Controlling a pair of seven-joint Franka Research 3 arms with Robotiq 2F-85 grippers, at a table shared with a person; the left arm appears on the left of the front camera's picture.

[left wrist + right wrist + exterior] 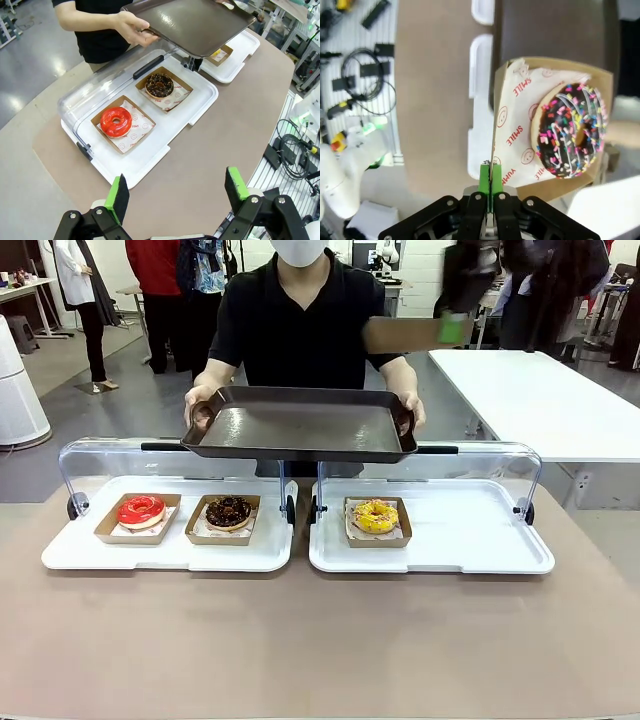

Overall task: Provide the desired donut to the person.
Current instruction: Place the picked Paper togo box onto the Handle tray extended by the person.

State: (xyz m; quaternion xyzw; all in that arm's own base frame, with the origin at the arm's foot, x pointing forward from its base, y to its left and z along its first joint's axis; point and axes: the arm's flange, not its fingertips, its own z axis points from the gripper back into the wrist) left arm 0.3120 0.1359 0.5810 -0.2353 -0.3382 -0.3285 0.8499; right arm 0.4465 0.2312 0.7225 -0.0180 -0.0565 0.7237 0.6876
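The person (300, 320) in a black T-shirt stands at the far side and holds a dark serving tray (300, 430) with both hands above the display cases. High at the back right, my right gripper (455, 328) is motion-blurred and carries a cardboard box (405, 335). In the right wrist view the gripper (489, 182) is shut on that box's edge (555, 67); inside lies a chocolate donut with coloured sprinkles (572, 131), over the dark tray (555, 30). My left gripper (176, 192) hangs open over the near table, away from everything.
Two white display trays (160, 555) (450, 555) have their clear lids folded back. They hold a red donut (141, 510), a chocolate donut (229, 511) and a yellow donut (376, 516), each in a cardboard box. A white table (540, 400) stands back right.
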